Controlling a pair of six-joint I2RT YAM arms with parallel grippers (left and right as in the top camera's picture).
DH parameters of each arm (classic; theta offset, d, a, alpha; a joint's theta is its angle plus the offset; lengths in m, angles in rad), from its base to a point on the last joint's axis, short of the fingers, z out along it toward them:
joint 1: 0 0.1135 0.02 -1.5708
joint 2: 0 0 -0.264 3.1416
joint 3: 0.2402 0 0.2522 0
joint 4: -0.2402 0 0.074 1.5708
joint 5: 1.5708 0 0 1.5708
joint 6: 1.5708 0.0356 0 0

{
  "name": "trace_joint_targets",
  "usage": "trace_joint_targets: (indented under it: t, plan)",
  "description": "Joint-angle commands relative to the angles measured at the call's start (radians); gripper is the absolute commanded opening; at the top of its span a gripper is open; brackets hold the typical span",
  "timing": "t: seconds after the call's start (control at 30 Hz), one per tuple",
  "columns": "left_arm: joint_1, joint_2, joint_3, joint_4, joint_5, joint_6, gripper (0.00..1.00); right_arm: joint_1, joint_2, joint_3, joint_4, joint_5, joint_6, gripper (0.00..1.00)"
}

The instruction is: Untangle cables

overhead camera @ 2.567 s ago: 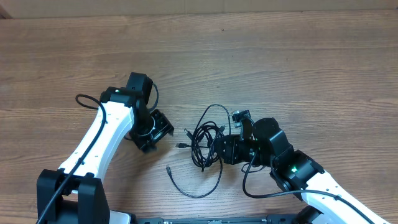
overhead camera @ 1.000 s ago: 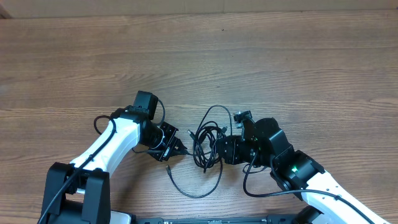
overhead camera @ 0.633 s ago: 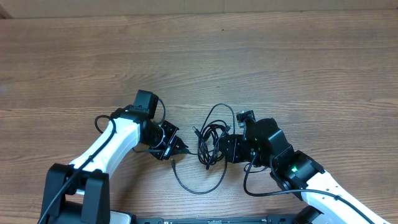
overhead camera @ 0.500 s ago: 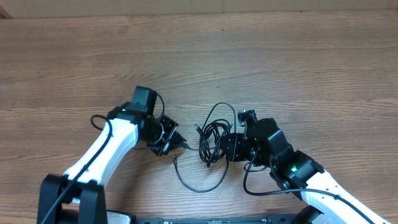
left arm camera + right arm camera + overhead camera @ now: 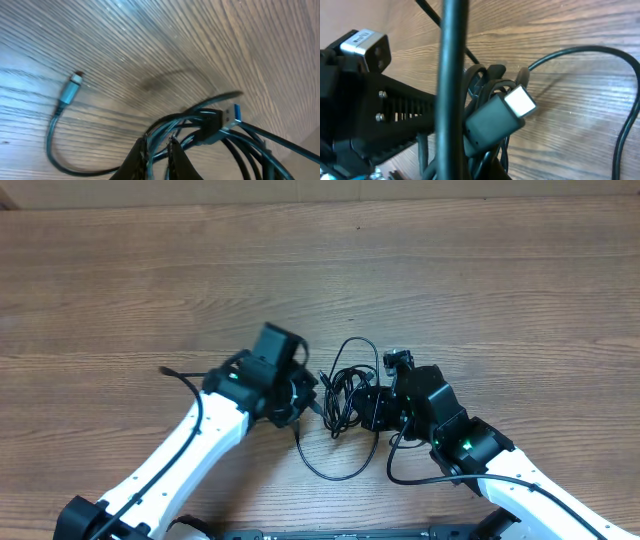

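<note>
The cables (image 5: 343, 393) lie as a knot of thin black cords at the table's middle. One loop reaches up behind the knot and a loose strand (image 5: 335, 473) curves below it. My left gripper (image 5: 313, 403) is shut on a strand at the knot's left edge; in the left wrist view that strand runs between the fingertips (image 5: 141, 150), with a blue-tipped plug (image 5: 229, 115) just beyond and a grey plug end (image 5: 70, 87) lying loose. My right gripper (image 5: 364, 409) is shut on the knot's right side. A silver-tipped plug (image 5: 519, 103) sticks out of the held bundle (image 5: 485, 125).
The wooden table (image 5: 480, 290) stretches bare behind and beside both arms. In the right wrist view the left arm's camera (image 5: 364, 47) and black link are very close to the bundle, and a thick black cord (image 5: 452, 75) crosses close to the lens.
The left arm has swung right and up against the knot, carrying its strand along. The knot and right gripper have shifted slightly up, and the lower strand has been drawn in.
</note>
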Motion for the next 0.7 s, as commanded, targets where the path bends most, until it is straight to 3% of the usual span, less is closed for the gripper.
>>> trace_joint_targets:
  t: [0.0,0.17,0.67]
  plan:
    - [-0.066,-0.007,0.018,0.027,-0.145,-0.157,0.04,0.005,-0.010,0.005,0.008,-0.070,0.083,0.04]
    - [-0.133,-0.007,0.018,0.032,-0.244,-0.241,0.06,0.005,-0.010,0.005,0.021,-0.122,0.169,0.04]
    - [-0.159,0.010,0.016,0.002,-0.502,-0.245,0.10,0.005,-0.010,0.005,-0.010,-0.068,0.193,0.05]
